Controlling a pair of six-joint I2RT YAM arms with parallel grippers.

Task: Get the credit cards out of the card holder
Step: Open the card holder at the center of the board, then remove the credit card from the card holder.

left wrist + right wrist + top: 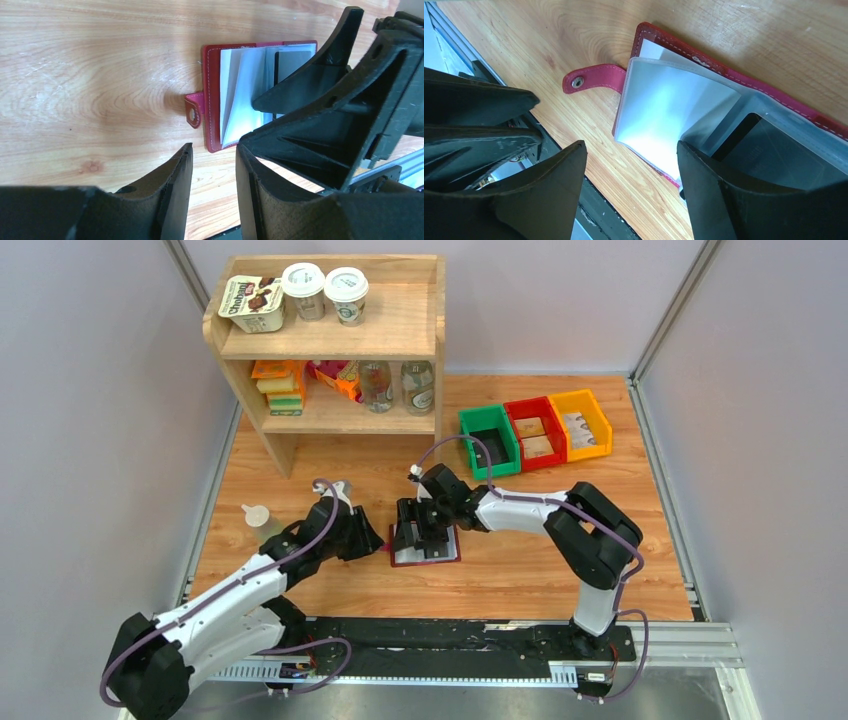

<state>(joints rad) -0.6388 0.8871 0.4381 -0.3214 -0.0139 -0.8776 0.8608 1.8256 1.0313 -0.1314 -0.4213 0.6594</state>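
The right gripper is seen with its black fingers set wide apart and nothing clamped between them. One finger is laid on the inside of the card holder, a small flat dark-red book-style wallet spread open on the light wooden table. The other finger is held just off the holder's edge, over bare wood. The pale grey-blue clear plastic sleeves are fanned up beside the pressing finger. A thin dark rectangular credit card is seen lodged in a sleeve, close under that gripper. Whether more cards are in the sleeves cannot be told.

In the top view the left gripper is found at 9 o'clock of the holder. Its fingers are parted by a moderate gap and nothing is held. It does not touch the holder's edge. The dark-red closing tab, with its metal snap, is laid flat on the wood, pointed toward the left gripper.

Further out, three plastic bins, green, red and yellow, are set at 1 o'clock of the holder, well apart from it. A wooden shelf with cups, bottles and packets is placed at 11 o'clock. A pale squeeze bottle is stood at 9 o'clock, beyond the left arm.
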